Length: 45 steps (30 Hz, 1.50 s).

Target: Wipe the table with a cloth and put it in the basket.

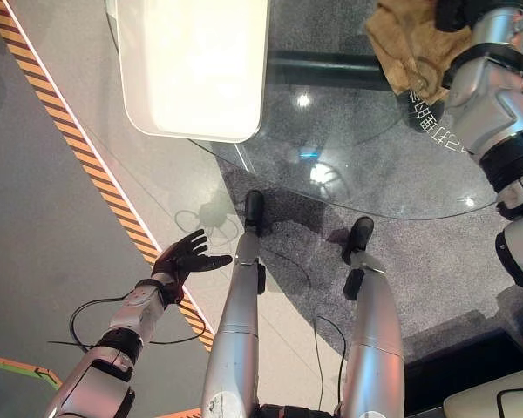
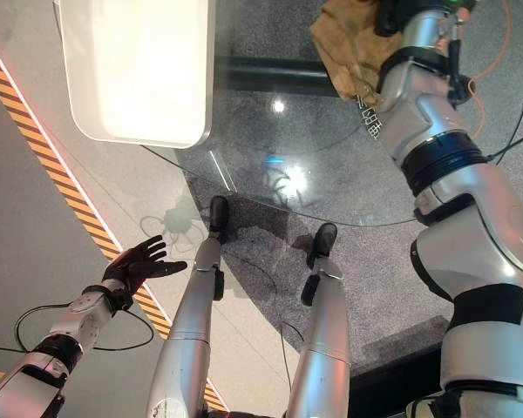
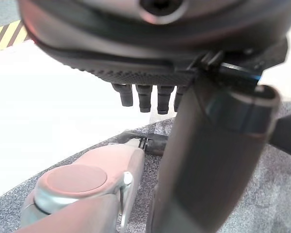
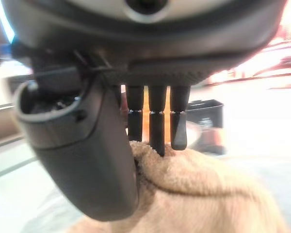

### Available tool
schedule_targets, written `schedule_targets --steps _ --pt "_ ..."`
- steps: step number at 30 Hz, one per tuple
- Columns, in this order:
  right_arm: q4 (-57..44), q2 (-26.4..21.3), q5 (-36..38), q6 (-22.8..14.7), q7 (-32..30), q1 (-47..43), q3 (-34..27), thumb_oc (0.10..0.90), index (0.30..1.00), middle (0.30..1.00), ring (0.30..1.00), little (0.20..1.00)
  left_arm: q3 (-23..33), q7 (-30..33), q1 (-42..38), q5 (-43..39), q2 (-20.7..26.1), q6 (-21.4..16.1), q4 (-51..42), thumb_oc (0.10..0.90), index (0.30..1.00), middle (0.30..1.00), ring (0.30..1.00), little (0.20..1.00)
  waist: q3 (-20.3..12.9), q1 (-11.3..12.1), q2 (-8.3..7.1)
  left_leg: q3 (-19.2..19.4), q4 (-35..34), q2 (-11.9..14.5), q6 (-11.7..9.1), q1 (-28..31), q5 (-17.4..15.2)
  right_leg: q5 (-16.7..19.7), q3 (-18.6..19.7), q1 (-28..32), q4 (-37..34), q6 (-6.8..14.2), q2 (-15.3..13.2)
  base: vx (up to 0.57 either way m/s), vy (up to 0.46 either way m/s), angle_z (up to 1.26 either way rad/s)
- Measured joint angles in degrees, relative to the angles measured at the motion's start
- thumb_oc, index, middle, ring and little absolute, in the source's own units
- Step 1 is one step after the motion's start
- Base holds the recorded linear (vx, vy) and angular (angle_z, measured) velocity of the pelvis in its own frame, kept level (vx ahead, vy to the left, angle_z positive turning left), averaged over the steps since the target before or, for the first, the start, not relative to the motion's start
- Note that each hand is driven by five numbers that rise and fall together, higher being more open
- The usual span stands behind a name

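A tan cloth [image 1: 410, 48] is bunched at the far right of the round glass table [image 1: 375, 165]. My right hand [image 2: 392, 13] grips it and is moving it. In the right wrist view its fingers [image 4: 157, 126] are straight, their tips pressing into the cloth [image 4: 199, 194], with the thumb alongside. A dark box-like container [image 4: 206, 114] stands blurred beyond the cloth. My left hand [image 1: 181, 257] hangs open and idle low at the left, above the floor and away from the table, holding nothing.
A bright white rounded tub [image 1: 196, 65] sits at the table's far left. Yellow-and-black striped tape [image 1: 96, 165] runs diagonally across the floor on the left. Grey carpet [image 1: 436, 261] shows under and in front of the glass.
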Motion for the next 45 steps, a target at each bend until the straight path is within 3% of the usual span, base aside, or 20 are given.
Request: schedule_targets --steps 10,18,30,34,37,45 --pt "-7.5 1.3 -4.9 0.2 4.6 2.9 0.0 0.100 0.300 0.300 0.300 0.200 0.2 0.2 0.5 1.0 -1.8 -1.7 0.0 0.800 0.900 0.900 0.900 0.900 0.0 1.5 0.08 0.0 -0.4 0.0 -0.2 0.0 0.1 -0.9 0.1 -0.9 1.5 -0.3 -0.1 0.00 0.000 0.00" --pt "-14.6 1.0 -8.3 0.3 8.5 5.6 0.0 0.100 0.300 0.300 0.300 0.200 0.2 0.5 0.5 2.2 -3.7 -2.2 0.0 0.800 0.900 0.900 0.900 0.900 0.0 1.4 0.13 0.0 -0.8 0.1 -0.3 0.1 0.2 -1.1 0.0 -1.1 1.6 -0.4 0.0 0.00 0.000 0.00" --pt "-16.8 1.4 -10.1 0.7 10.1 7.3 -0.4 0.100 0.300 0.300 0.300 0.200 0.8 1.8 0.5 1.6 -4.0 -3.1 0.1 0.800 0.900 0.900 0.900 0.900 0.0 1.3 0.13 0.1 -0.8 0.1 -0.3 0.4 0.2 -1.1 0.2 -0.9 1.7 -0.4 0.0 0.00 0.000 0.00" --pt "-16.7 1.4 -10.0 0.7 9.9 7.4 -0.4 0.100 0.300 0.300 0.300 0.200 2.8 5.8 0.6 -2.3 -4.6 -5.5 -0.8 0.800 0.900 0.900 0.900 0.900 0.0 1.3 0.13 0.1 -0.8 0.1 -0.3 0.4 0.2 -1.1 0.2 -0.9 1.8 -0.4 0.0 0.00 -0.009 0.00" --pt "-16.0 1.5 -8.7 0.6 8.0 7.5 -0.5 0.100 0.300 0.300 0.300 0.200 8.0 13.2 0.3 -4.9 -4.4 -9.7 -3.6 0.800 0.900 0.900 0.900 0.900 0.0 1.5 0.13 0.1 -0.8 0.1 -0.4 0.4 0.3 -1.1 0.2 -0.9 1.9 -0.5 0.0 -0.01 -0.052 0.01" --pt "-13.4 2.0 -1.4 -0.9 0.9 9.7 -5.8 0.100 0.300 0.300 0.300 0.200 12.9 29.8 -4.4 -4.4 -1.4 -18.5 -10.7 0.800 0.900 0.900 0.900 0.900 -0.1 2.2 0.12 -0.6 -0.9 0.1 -0.7 -0.1 0.8 -1.6 -0.2 -1.4 2.5 -0.7 -0.1 -0.03 -0.028 0.03"
